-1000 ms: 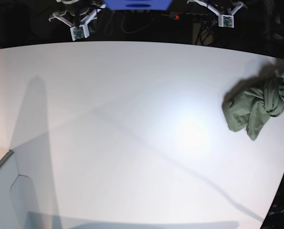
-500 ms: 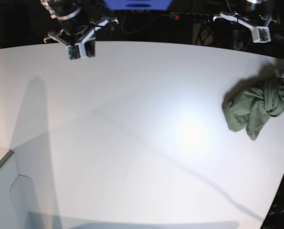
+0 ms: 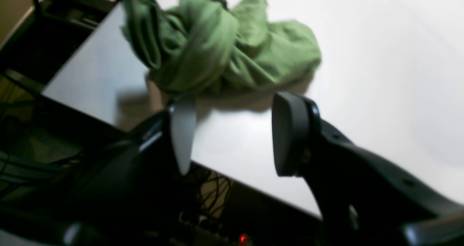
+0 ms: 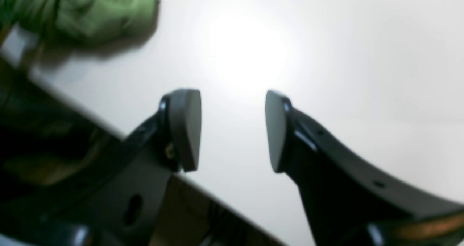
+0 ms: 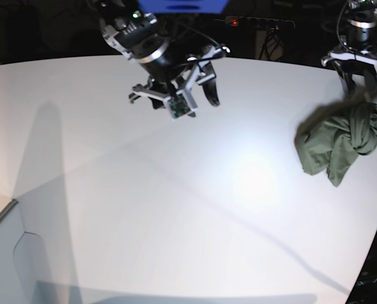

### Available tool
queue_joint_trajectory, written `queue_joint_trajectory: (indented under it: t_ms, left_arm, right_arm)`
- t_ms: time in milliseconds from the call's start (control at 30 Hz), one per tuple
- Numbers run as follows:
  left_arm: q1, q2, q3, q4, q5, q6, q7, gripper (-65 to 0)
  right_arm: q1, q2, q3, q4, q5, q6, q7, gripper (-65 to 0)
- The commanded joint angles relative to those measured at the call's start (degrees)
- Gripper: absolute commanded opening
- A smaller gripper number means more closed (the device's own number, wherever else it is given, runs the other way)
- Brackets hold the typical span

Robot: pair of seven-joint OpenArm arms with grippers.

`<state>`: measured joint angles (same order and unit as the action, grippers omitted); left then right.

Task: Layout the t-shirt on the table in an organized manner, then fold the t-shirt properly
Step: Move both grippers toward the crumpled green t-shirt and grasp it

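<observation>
Hovering with both fingers [image 3: 185,137] spread, holding nothing, because the t-shirt [image 5: 343,142] is lying crumpled near the counter [image 5: 175,209] edge.

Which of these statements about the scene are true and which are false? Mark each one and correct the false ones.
1. The t-shirt lies spread flat on the table. False: it is bunched in a crumpled heap.
2. The t-shirt sits near the table's edge. True.
3. The left gripper has its fingers apart with nothing between them. True.
4. The right gripper is clamped on a sleeve. False: its fingers are apart over bare table and hold nothing.
5. The t-shirt is bright red. False: it is olive green.
</observation>
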<state>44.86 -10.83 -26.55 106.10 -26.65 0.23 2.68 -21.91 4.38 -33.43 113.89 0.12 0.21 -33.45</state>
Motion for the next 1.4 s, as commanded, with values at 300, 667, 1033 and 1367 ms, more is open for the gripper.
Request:
queue_joint_trajectory:
  t_ms: [300, 667, 1033, 1367]
  left_arm:
    - [-15.63, 1.29, -9.54, 0.49, 0.15, -0.36, 14.25, -32.2]
    - [-28.03, 1.38, -10.86, -6.81, 5.69, 0.08, 23.92, -32.3]
    - [-31.37, 3.84, -10.42, -15.51, 13.78, -0.36, 23.65, -32.3]
    - [-32.86, 3.67, -10.33, -19.56, 13.25, -0.54, 23.74, -46.5]
  right_arm:
    - [4.02, -2.23, -0.02, -0.17, 0.19, 0.10, -1.23, -36.0]
    - [4.72, -1.96, 0.07, -1.23, 0.19, 0.10, -1.23, -36.0]
    - [5.60, -1.88, 0.07, -1.23, 0.19, 0.10, -1.23, -36.0]
    - [6.04, -1.96, 0.07, -1.31, 0.19, 0.10, -1.23, -36.0]
